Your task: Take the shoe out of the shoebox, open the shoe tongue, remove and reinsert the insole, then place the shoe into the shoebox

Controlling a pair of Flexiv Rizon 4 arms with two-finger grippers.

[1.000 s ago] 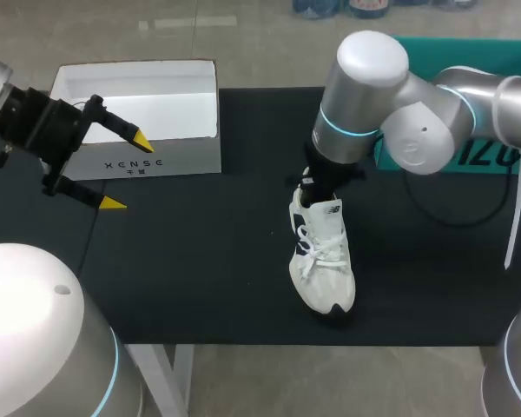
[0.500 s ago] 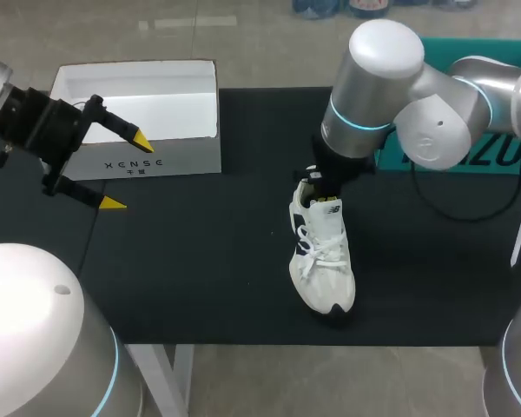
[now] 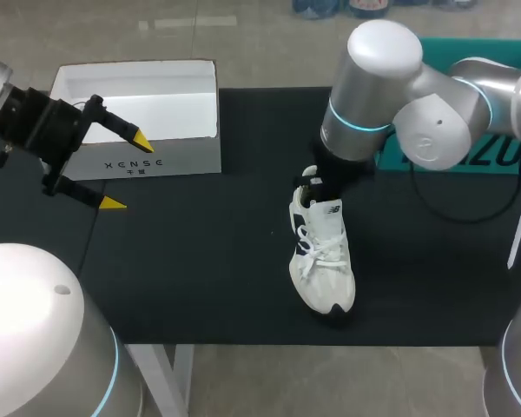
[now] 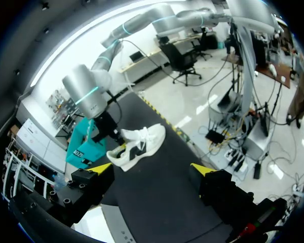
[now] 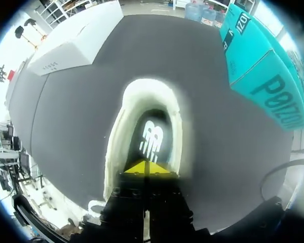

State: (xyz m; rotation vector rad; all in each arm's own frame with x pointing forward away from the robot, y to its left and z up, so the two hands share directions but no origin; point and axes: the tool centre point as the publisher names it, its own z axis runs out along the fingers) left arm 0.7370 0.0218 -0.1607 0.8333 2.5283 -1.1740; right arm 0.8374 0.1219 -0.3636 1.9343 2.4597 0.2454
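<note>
Now: shoe (image 3: 323,252) stands upright on the black mat (image 3: 200,261), out of the shoebox (image 3: 182,155) and well apart from it.
Right gripper (image 5: 148,167): yellow tips pressed together at the tongue end of the shoe's opening, over the insole (image 5: 152,137); cannot tell if they pinch anything. Left gripper (image 3: 128,171): fingers spread wide, empty, by the shoebox's front wall.
</note>
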